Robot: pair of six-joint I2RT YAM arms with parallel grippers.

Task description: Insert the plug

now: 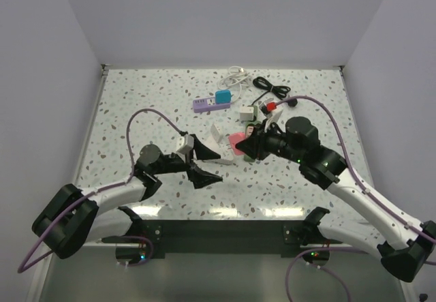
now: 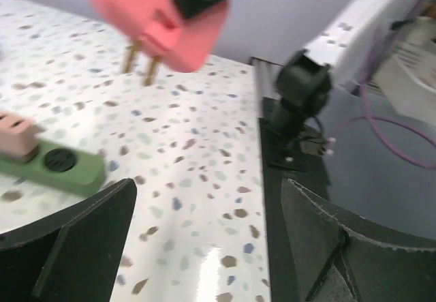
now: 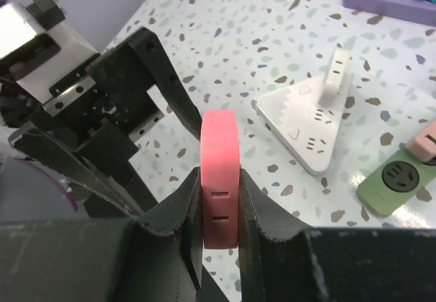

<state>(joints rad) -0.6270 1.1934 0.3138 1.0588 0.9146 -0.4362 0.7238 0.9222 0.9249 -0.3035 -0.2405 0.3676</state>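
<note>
The left gripper (image 1: 202, 165) stands wide open near the front of the table (image 1: 136, 97), holding nothing, its fingers (image 2: 82, 240) spread well apart. Just to its right, the right gripper (image 3: 219, 183) is clamped on the pink plug (image 3: 219, 152), held above the tabletop with both prongs bare. Beyond lie a white triangular adapter (image 3: 303, 121) and a green power strip (image 2: 61, 162); farther off is a purple power strip (image 1: 202, 104)
</note>
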